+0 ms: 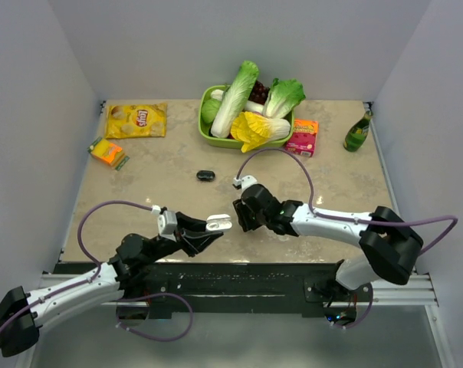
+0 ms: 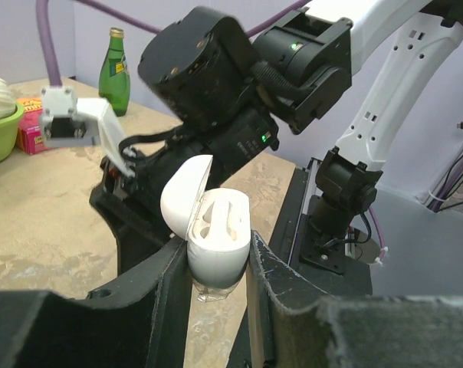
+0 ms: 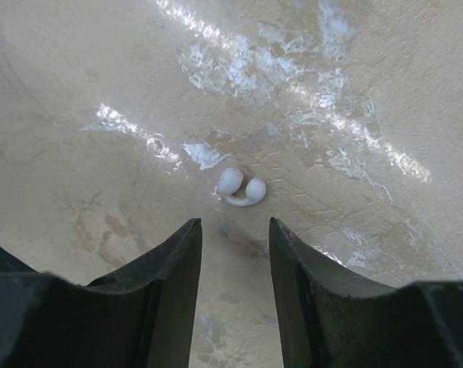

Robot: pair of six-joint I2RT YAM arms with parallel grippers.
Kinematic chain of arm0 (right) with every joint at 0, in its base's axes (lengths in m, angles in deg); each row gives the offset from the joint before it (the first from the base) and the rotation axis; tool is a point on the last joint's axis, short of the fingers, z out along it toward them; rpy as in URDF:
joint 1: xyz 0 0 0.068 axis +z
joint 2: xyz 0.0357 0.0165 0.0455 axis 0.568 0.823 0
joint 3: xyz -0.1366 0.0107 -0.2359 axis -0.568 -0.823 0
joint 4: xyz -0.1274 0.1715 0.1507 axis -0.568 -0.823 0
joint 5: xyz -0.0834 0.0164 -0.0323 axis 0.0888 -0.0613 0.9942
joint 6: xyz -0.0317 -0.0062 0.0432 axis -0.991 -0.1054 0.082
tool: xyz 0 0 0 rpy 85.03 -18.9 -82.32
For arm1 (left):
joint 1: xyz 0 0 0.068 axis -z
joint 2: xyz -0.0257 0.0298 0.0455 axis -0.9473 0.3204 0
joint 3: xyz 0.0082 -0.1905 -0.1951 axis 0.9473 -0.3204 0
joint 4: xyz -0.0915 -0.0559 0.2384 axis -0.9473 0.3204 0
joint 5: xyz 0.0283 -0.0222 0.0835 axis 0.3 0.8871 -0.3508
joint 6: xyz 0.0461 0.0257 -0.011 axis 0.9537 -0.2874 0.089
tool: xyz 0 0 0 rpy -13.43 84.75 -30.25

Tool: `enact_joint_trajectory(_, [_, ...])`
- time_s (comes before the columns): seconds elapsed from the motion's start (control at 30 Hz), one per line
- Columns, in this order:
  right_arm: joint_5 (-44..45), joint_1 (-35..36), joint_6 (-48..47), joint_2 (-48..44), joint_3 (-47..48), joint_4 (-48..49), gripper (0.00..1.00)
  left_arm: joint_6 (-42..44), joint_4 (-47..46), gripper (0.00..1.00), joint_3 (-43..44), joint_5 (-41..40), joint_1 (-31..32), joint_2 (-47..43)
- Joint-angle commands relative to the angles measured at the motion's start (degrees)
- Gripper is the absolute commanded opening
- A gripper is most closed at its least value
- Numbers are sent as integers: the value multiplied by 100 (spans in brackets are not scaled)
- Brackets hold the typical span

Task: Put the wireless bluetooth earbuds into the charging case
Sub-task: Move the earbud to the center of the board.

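Tabletop (image 3: 354, 92): earbud (image 3: 241, 189) lies free, just beyond parted right end effector (image 3: 235, 225).

Overhead looks down — wrist cameras close, sharing the table (image 1: 162, 169).

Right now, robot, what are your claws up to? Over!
Left claw shut on the charging case, lid open. Right claw open, hovering over one white earbud on the table. Nothing in the way. Over.
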Motion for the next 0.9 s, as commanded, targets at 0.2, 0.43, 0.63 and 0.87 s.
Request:
enact_joint_trajectory(0.2, [-482,28,-545,438,325,34,42,-76,-118,0,-287,-30,37,-188])
enact_joint_trajectory(0.43, [-209,28,-413,350,238,-124,10,-49,-161,0,-287,-39,37,-127])
enact_joint_trajectory(0.63, [-367,28,-282,613,167,69,0,-67,-232,0,-296,-12,37,-65])
enact_joint_trajectory(0.87, [-411,27,-176,1070,334,148,0,-67,-153,0,-296,-12,37,-144])
